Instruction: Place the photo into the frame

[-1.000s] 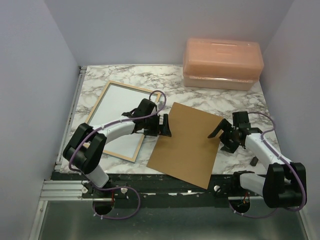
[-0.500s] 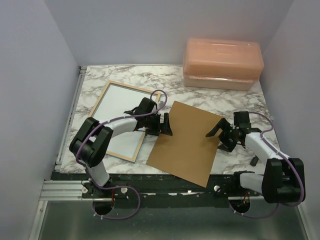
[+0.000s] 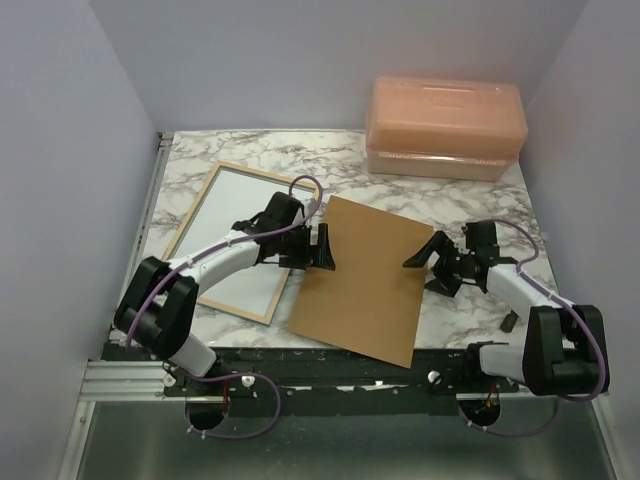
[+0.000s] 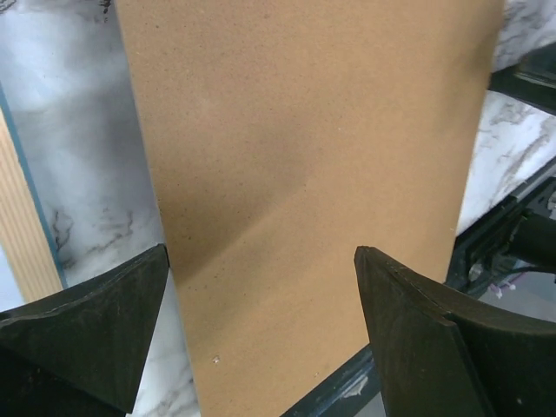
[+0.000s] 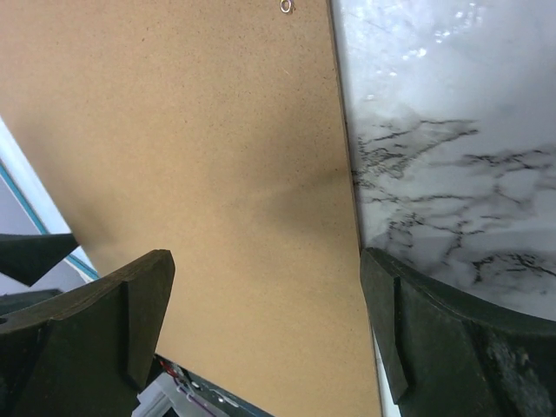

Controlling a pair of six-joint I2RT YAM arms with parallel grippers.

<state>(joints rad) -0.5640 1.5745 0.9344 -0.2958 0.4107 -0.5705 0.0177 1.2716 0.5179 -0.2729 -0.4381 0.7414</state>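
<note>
The frame (image 3: 255, 171) lies back-up at the marble table's (image 3: 330, 150) left, partly under the left arm (whether its white panel is the photo, I cannot tell). The left gripper (image 3: 326, 248) and right gripper (image 3: 420, 275) gape over opposite edges of the hardboard backing sheet (image 3: 365, 280). Only the right wrist view shows its hanger ring (image 5: 286, 6).

One frame (image 3: 265, 173), one backing board (image 3: 365, 275), one box (image 3: 445, 125).

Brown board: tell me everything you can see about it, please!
The board is a thin, flat rectangle, plain speckled brown like pressed wood. It lies skewed on the marble table, its near corner poking over the edge. A tiny ring sits near one edge. The open left tool and open right tool flank its sides; whether they touch it is unclear.
</note>
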